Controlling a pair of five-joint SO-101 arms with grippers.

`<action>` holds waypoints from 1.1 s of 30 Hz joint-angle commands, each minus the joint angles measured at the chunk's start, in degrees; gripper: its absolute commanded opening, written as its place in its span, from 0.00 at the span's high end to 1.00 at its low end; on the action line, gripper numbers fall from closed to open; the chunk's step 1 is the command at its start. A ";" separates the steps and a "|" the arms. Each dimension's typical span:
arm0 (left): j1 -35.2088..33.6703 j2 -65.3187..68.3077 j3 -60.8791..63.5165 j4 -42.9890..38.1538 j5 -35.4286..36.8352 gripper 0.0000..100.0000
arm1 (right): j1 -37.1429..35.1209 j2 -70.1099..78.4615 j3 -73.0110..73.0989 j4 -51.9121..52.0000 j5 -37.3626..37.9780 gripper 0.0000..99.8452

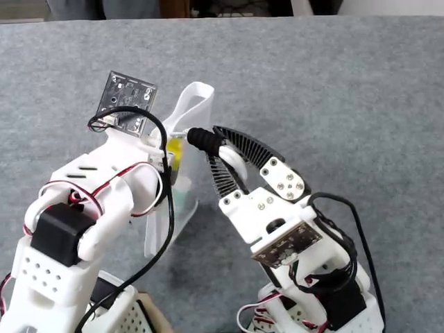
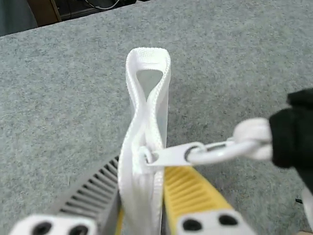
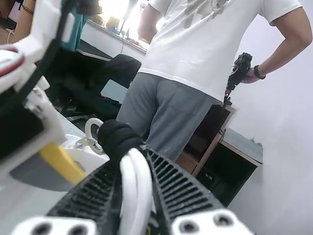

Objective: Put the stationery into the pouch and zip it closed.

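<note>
A white translucent pouch [image 1: 189, 104] stands on its edge on the grey mat, its loop end away from the arms. My left gripper [image 1: 172, 158] is shut on the pouch [image 2: 146, 98], a grey finger [image 2: 93, 188] on one side and a yellow finger [image 2: 188, 191] on the other. The zipper slider sits partway along the top seam, and its pull tab with ring [image 2: 205, 152] sticks out sideways. My right gripper [image 1: 199, 137], with black fingers, is shut on the white cord at the end of the pull [image 2: 252, 137]. Something pale green shows through the pouch wall [image 1: 182, 200].
Grey mat [image 1: 333, 90] covers the whole table, with open room to the right and beyond the pouch. The table's far edge [image 1: 229, 19] runs along the back. A cardboard-coloured corner [image 1: 154, 316] lies near the left arm's base.
</note>
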 commanded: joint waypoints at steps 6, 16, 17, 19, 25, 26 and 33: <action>-0.22 0.35 -12.97 12.66 -2.64 0.97 | 3.43 -1.54 -2.77 -1.23 -0.26 0.99; -0.22 0.35 -26.59 22.24 -2.64 0.97 | 6.59 -1.63 1.98 -1.14 -0.26 0.99; -0.22 0.35 -27.21 22.24 -2.64 0.97 | 6.95 -1.63 2.68 -1.23 -0.26 0.99; -0.22 0.35 -27.74 22.24 -2.64 0.97 | 7.21 -1.63 3.74 -1.58 -0.18 0.99; 0.13 0.35 -28.18 22.33 -2.55 0.97 | 9.76 -1.71 7.34 -3.78 -0.18 0.99; 0.13 0.35 -28.18 22.33 -2.55 0.97 | 10.29 -1.71 8.40 -4.66 -0.18 0.99; 0.22 0.35 -32.13 22.33 -2.55 0.97 | 12.13 -1.71 14.73 -8.00 4.31 0.99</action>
